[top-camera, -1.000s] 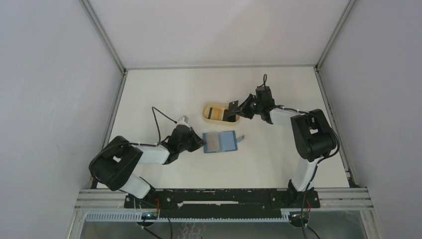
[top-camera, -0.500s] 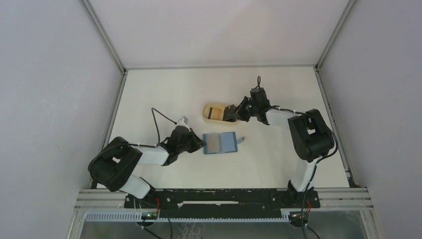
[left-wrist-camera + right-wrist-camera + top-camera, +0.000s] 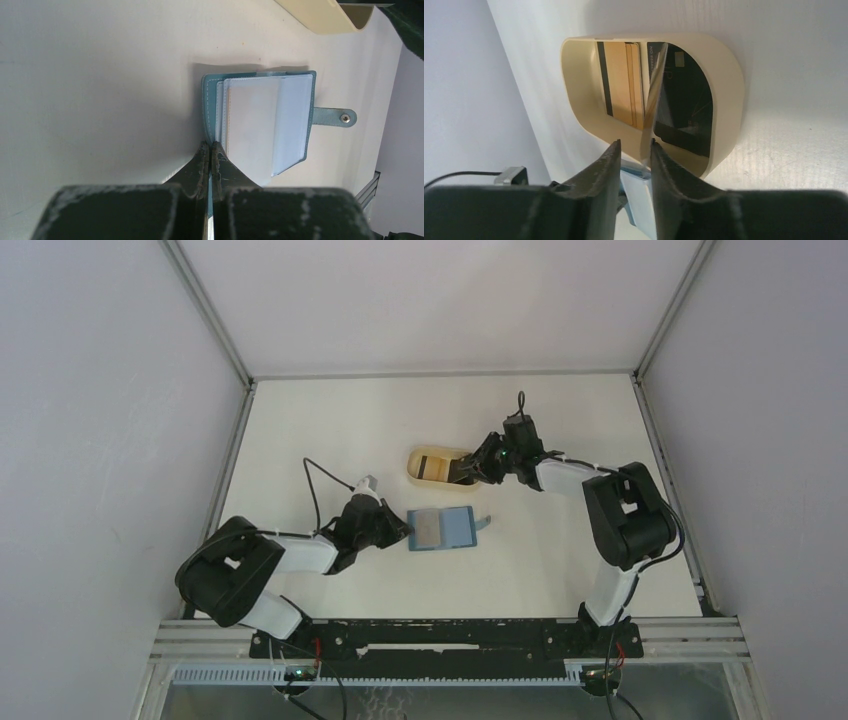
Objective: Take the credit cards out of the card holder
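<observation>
Right pincer [image 3: 634, 150] releases a card [image 3: 651, 107] into the tray [image 3: 724, 65]; left pincer [image 3: 210, 150] clenched on the card holder [image 3: 265, 120]

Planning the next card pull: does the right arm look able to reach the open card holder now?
Probably not yet: the right hand is just releasing a card into the tray, though nothing blocks the card holder.

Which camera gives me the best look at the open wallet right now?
Left wrist: the wallet fills the middle, its slots and snap tab clear. The top view shows it small. The right wrist view shows only a blue sliver between the fingers.
</observation>
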Motion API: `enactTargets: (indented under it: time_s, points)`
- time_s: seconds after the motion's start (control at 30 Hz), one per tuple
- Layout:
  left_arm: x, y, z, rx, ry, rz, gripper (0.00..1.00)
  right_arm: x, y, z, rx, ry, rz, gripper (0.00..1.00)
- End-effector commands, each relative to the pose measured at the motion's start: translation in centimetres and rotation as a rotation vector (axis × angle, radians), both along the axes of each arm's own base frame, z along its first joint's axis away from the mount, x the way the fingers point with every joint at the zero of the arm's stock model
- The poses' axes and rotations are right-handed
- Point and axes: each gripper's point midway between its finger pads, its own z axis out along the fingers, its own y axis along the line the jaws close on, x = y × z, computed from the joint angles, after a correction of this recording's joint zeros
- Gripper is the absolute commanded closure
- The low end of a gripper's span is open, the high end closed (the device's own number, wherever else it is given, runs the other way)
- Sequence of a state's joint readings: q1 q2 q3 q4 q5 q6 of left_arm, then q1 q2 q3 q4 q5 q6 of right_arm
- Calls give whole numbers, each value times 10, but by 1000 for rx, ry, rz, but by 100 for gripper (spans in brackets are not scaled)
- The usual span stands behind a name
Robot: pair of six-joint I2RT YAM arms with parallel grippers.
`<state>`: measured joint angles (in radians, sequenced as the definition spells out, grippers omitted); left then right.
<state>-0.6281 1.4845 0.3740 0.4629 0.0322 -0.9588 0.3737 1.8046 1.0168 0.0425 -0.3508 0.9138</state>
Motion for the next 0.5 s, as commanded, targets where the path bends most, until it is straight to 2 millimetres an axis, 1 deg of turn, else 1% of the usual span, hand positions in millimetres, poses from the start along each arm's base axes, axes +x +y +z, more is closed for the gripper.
enactTargets:
  time_s: [0.0,0.07,0.13,0.2,0.27,0.3,0.37,0.4,0.47]
  points:
    - [-35,26,-40,141,123,-37,100,10,2,35,7,-109,7,58]
    - [-35,25,-38,139,122,-39,100,11,0,40,-2,-128,5,53]
    - [-34,24,-36,138,117,-40,100,11,-3,48,-10,-152,1,50]
    - [-34,24,-32,139,111,-41,100,12,-6,61,-20,-189,-8,47]
    - [-31,24,-26,137,96,-40,100,11,-7,81,-44,-260,-7,42]
    - [-30,24,-24,139,90,-41,100,8,-4,91,-63,-301,3,38]
    - [-28,24,-18,148,77,-43,100,1,0,117,-97,-398,27,24]
    - [-27,24,-15,147,71,-43,100,-5,1,120,-145,-423,51,17]
    - [-25,24,-8,140,56,-41,100,-19,12,126,-213,-469,110,5]
